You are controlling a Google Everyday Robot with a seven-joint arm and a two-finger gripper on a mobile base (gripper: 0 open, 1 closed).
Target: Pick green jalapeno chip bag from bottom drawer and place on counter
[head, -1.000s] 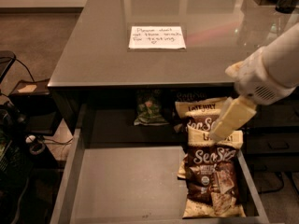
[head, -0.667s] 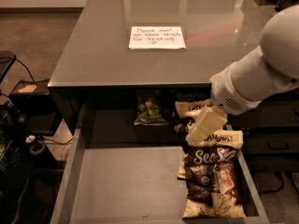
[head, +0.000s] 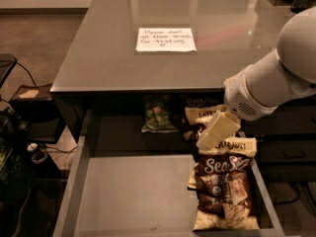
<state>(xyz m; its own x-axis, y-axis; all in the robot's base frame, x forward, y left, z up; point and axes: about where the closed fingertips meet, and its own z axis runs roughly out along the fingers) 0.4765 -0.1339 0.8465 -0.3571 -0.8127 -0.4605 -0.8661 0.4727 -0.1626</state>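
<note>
Several brown bags [head: 224,191] crowded the drawer [head: 133,191] beneath the robot's hand [head: 211,138], its grip wide open; reaching for the green bag [head: 158,113] risked snagging one.

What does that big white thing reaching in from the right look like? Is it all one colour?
Not quite. The arm is smooth glossy white, made of fat rounded segments, with no cables or markings showing. It narrows to a ridged collar, then the gripper, a flat blocky cream piece, yellower than the arm, over the brown chip bags in the bottom drawer.
</note>
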